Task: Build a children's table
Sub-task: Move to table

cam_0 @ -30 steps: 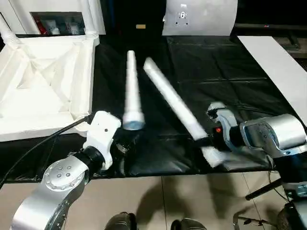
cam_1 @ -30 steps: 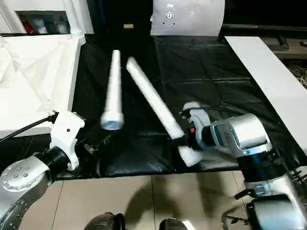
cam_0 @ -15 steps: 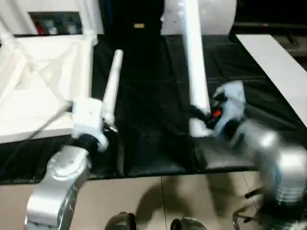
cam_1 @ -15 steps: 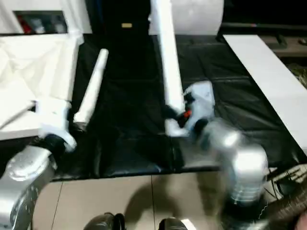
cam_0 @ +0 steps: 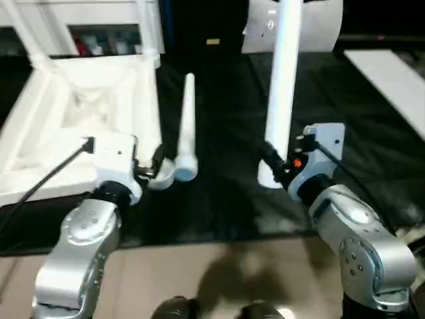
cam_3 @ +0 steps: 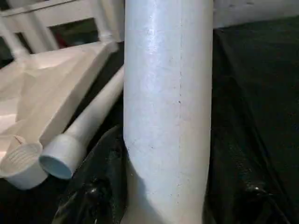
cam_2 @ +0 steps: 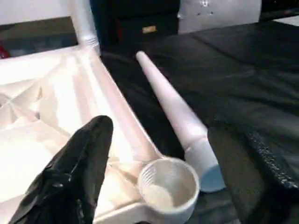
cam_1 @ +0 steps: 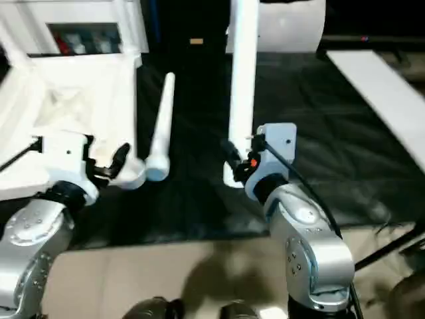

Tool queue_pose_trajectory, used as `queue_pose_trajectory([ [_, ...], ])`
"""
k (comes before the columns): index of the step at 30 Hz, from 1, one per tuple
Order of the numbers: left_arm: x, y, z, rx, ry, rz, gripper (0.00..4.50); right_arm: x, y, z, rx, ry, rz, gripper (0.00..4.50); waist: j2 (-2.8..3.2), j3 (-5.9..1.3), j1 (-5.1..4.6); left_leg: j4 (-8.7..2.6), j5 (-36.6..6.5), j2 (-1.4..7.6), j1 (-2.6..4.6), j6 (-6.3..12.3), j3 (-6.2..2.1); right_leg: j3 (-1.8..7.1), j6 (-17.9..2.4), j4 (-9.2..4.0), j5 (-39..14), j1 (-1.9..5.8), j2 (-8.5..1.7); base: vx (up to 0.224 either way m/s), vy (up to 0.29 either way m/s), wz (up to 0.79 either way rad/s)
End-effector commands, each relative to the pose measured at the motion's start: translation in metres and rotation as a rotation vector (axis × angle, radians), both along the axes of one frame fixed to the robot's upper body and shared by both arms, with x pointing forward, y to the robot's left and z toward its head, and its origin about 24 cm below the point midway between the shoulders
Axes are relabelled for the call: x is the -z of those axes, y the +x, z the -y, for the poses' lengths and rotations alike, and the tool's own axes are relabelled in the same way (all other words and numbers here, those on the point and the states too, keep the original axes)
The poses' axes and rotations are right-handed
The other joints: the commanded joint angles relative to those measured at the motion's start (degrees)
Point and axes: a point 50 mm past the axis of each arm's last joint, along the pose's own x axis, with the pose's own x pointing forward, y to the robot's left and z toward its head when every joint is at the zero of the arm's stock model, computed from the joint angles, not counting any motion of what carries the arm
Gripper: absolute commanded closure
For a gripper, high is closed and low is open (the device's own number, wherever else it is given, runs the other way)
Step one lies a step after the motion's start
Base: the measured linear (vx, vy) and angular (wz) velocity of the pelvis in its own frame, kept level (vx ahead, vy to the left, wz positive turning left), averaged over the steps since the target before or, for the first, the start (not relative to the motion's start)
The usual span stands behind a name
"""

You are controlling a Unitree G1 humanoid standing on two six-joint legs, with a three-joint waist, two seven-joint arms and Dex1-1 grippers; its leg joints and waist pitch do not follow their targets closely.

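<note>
While clamped in the right gripper (cam_0: 273, 165) near its wide open end, one white leg (cam_0: 282, 80) stands almost upright over the black sheet (cam_0: 358, 126), narrow end up past the top of the head views. Black fingers (cam_3: 100, 186) pressed on either side of the tube in the right wrist view, so closed firmly on that leg.

Over on the left: table top (cam_0: 73, 126) lying upside down, ribbed underside facing up, cross braces visible. Two legs already standing in the far corner sockets, one at far left (cam_0: 23, 33) and one at far right (cam_0: 147, 30). Near right corner socket (cam_2: 168, 186) round, threaded inside, nothing in it.

Second loose leg (cam_0: 186, 129) flat on the black sheet just right of the table top, narrow tip pointing far, wide end near, sitting right beside that open socket. Can't tell if touching.

Left gripper (cam_0: 156, 174) parked at the near right corner of the table top, close to the socket. Fingers spread apart in the left wrist view, one finger (cam_2: 77, 172) over the ribbed underside, the other (cam_2: 275, 172) off to the far side of the loose leg, gripping nothing.

White cabinet (cam_0: 99, 26) with glass doors behind the table top, white board (cam_0: 392, 80) along the right edge of the sheet.
</note>
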Motion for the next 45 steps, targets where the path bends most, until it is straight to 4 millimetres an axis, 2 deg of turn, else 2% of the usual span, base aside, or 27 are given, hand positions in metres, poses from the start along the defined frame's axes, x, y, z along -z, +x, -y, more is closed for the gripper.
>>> queue_pose_trajectory([
  [1,-0.003,-0.001,-0.005,-0.026,0.017,0.017,0.89,-0.008,-0.001,-0.007,-0.029,0.017,0.048,2.61,-1.53,-2.17,0.29,-1.55,-6.8,3.81,-0.34,-6.55,-1.69,7.66,-4.5,-12.83,-27.5,4.71,-11.89,-0.098,0.247,-0.21],
  [2,-0.002,-0.002,-0.007,-0.036,0.018,0.013,0.89,-0.007,-0.002,-0.009,-0.043,0.016,0.041,2.61,-1.59,-2.04,0.22,-6.53,-4.1,5.32,1.67,-4.12,-0.79,5.89,-10.9,-13.58,-27.9,5.60,-10.06,-0.084,0.303,-0.09],
  [3,-0.003,-0.002,-0.010,-0.074,0.035,0.013,0.89,-0.006,-0.002,-0.011,-0.058,0.024,0.032,2.61,0.11,-2.56,-0.07,-13.19,-1.6,7.05,3.24,0.44,-0.24,4.25,-14.9,-12.72,-23.0,6.11,-6.51,-0.084,0.303,-0.09],
  [4,-0.003,-0.002,-0.011,-0.076,0.035,0.013,0.89,-0.006,-0.002,-0.011,-0.059,0.025,0.031,2.61,1.26,-2.68,-0.98,-16.31,-0.5,7.34,5.57,2.44,0.05,1.95,-14.0,-11.06,-19.4,4.09,-2.15,-0.083,0.330,0.13],
  [5,-0.004,-0.001,-0.013,-0.095,0.044,0.010,0.89,-0.006,-0.002,-0.012,-0.070,0.027,0.026,2.61,4.19,-3.22,-3.54,-20.72,-6.8,10.75,8.28,3.09,-3.04,-0.60,-7.9,-1.80,-4.3,0.39,3.14,-0.047,0.167,0.14],
  [6,-0.005,-0.001,-0.014,-0.108,0.046,0.014,0.89,-0.006,-0.002,-0.013,-0.078,0.030,0.024,2.61,4.09,-3.13,-3.41,-20.56,-7.8,11.25,7.94,0.51,-3.37,-0.71,-6.2,-2.56,-0.4,0.75,2.73,-0.085,0.342,0.18],
  [7,-0.006,0.000,-0.016,-0.127,0.063,0.017,0.89,-0.006,-0.001,-0.015,-0.091,0.013,0.028,2.61,4.98,-2.51,-2.65,-21.09,-7.2,8.78,8.04,-2.63,-8.51,-1.52,-4.3,-3.49,0.5,1.76,3.06,-0.077,0.290,0.22],
  [8,-0.007,0.001,-0.017,-0.146,0.065,0.024,0.89,-0.005,-0.001,-0.017,-0.107,-0.006,0.029,2.61,4.46,-2.40,-2.33,-21.43,-9.4,9.34,8.11,-6.06,-9.46,-0.66,-3.7,-3.52,0.1,1.34,2.47,-0.100,0.366,0.56],
  [9,-0.008,0.001,-0.018,-0.153,0.052,0.030,0.89,-0.004,0.000,-0.019,-0.115,-0.016,0.028,2.61,4.59,-2.76,-2.76,-22.61,-12.1,10.91,9.25,-10.12,-13.39,0.31,-3.2,-3.03,-2.9,1.80,2.03,-0.061,0.191,0.53],
  [10,-0.008,0.001,-0.018,-0.153,0.052,0.029,0.89,-0.004,0.000,-0.019,-0.115,-0.016,0.029,2.61,4.33,-2.71,-3.09,-23.46,-13.2,11.67,9.70,-9.72,-15.51,0.77,-3.2,-2.04,-5.8,1.68,2.44,-0.052,0.129,0.71],
  [11,-0.007,0.001,-0.017,-0.155,0.045,0.026,0.89,-0.004,0.000,-0.019,-0.118,-0.012,0.030,2.61,3.88,-3.46,-2.96,-23.14,-12.8,11.59,10.44,-6.49,-17.28,1.68,-3.7,-0.74,-8.5,1.10,2.98,-0.028,0.053,0.37],
  [12,-0.007,0.001,-0.017,-0.157,0.040,0.025,0.89,-0.004,0.001,-0.019,-0.118,-0.009,0.030,2.61,3.79,-3.13,-2.44,-24.13,-15.6,9.69,8.79,-5.86,-17.39,2.46,-5.4,0.04,-8.5,1.64,3.44,-0.059,0.063,0.73],
  [13,-0.007,0.001,-0.015,-0.146,0.030,0.022,0.89,-0.004,0.001,-0.019,-0.120,-0.004,0.032,2.61,3.81,-3.17,-2.00,-23.93,-17.1,10.06,8.63,-5.99,-15.65,2.98,-5.5,-0.15,-6.5,1.54,3.17,-0.058,-0.011,0.69],
  [14,-0.006,0.001,-0.012,-0.133,0.047,0.005,0.89,-0.005,0.004,-0.018,-0.110,0.014,0.032,2.61,3.29,-3.12,-0.77,-24.19,-20.6,8.40,6.77,-3.44,-11.44,4.23,-4.8,-2.59,-1.6,2.66,1.61,-0.101,-0.060,0.80],
  [16,-0.005,0.001,-0.009,-0.116,0.043,-0.008,0.89,-0.004,0.005,-0.016,-0.113,0.004,0.030,2.61,1.54,-3.27,0.00,-22.56,-20.1,5.22,5.12,-2.23,-9.47,6.65,-5.3,-7.22,-4.7,4.13,-1.01,-0.072,-0.105,0.29],
  [17,-0.005,0.001,-0.007,-0.107,0.041,-0.007,0.89,-0.005,0.006,-0.015,-0.116,-0.004,0.032,2.61,0.23,-3.14,1.26,-17.05,-11.8,4.05,3.46,-1.53,-4.77,9.36,-6.2,-12.59,-12.4,5.25,-7.83,-0.052,-0.160,0.09],
  [18,-0.006,0.001,-0.005,-0.096,0.033,-0.007,0.89,-0.005,0.006,-0.014,-0.116,-0.011,0.035,2.61,-0.75,-3.38,2.63,-14.48,-0.1,4.81,3.46,0.22,-2.00,10.10,-1.0,-12.73,-11.7,5.35,-7.86,-0.052,-0.160,0.09],
  [19,-0.006,0.002,-0.004,-0.085,0.026,-0.005,0.89,-0.005,0.008,-0.011,-0.109,-0.016,0.037,2.61,-0.25,-3.08,3.02,-14.79,2.9,5.54,2.90,0.77,-1.47,10.18,-0.3,-12.22,-10.3,5.55,-7.73,-0.045,-0.114,0.06],
  [20,-0.006,0.002,-0.003,-0.085,0.021,-0.004,0.89,-0.005,0.008,-0.010,-0.104,-0.017,0.036,2.61,0.02,-3.01,3.20,-16.74,6.4,6.72,2.36,0.36,-0.35,8.19,-0.6,-11.04,-6.2,6.22,-5.41,-0.042,-0.063,0.08],
  [21,-0.006,0.002,-0.003,-0.081,0.019,-0.004,0.89,-0.005,0.008,-0.009,-0.102,-0.015,0.035,2.61,0.67,-3.76,2.93,-18.37,6.2,8.76,3.93,-0.54,0.85,6.25,-3.0,-9.94,-0.6,5.05,-2.99,-0.042,-0.063,0.08],
  [23,-0.006,0.002,-0.003,-0.066,0.026,0.000,0.89,-0.004,0.008,-0.009,-0.105,-0.006,0.031,2.61,1.60,-3.60,1.56,-20.17,0.7,10.67,4.26,-3.15,0.98,4.39,-6.7,-8.67,1.7,4.61,-1.68,0.000,0.000,0.00],
  [24,-0.007,0.003,-0.003,-0.059,0.023,0.000,0.89,-0.005,0.007,-0.009,-0.110,0.010,0.026,2.61,1.65,-3.62,1.00,-20.43,-3.8,11.15,4.75,-3.29,0.86,4.58,-8.3,-8.61,1.7,4.51,-2.12,0.000,0.000,0.00],
  [26,-0.010,0.005,0.001,-0.012,-0.002,0.003,0.89,-0.008,0.007,-0.012,-0.162,0.094,0.008,2.61,1.33,-3.44,0.59,-20.33,-5.7,10.47,4.26,-2.33,1.53,5.07,-10.2,-9.06,1.4,4.95,-2.93,0.000,0.000,0.00],
  [28,-0.015,0.006,0.006,0.053,-0.063,0.013,0.89,-0.011,0.007,-0.015,-0.233,0.145,-0.005,2.61,1.19,-3.44,0.75,-19.80,-4.2,10.15,4.37,-1.17,2.15,5.31,-11.0,-9.48,0.9,5.16,-3.34,0.000,0.000,0.00],
  [32,-0.029,0.007,0.020,0.225,-0.267,0.035,0.72,-0.017,0.008,-0.012,-0.378,0.276,0.013,2.61,1.71,-3.78,0.77,-19.98,-3.1,11.03,4.59,-1.23,2.72,4.87,-11.9,-9.20,2.7,5.08,-3.13,0.000,0.000,0.00],
  [36,-0.047,0.015,0.035,0.412,-0.454,0.040,0.72,-0.016,0.009,-0.003,-0.550,0.421,0.011,2.61,0.89,-4.21,1.50,-19.26,0.8,10.80,4.16,0.67,3.79,4.65,-13.7,-8.92,8.3,5.38,-3.25,0.000,0.000,0.00],
  [45,-0.076,0.034,0.050,0.638,-0.737,0.029,0.72,-0.025,0.008,0.005,-0.791,0.553,0.000,2.61,0.30,-4.70,2.38,-18.98,2.6,11.14,4.41,3.65,5.00,4.39,-13.6,-9.12,4.4,5.02,-3.47,0.000,0.000,0.00],
])
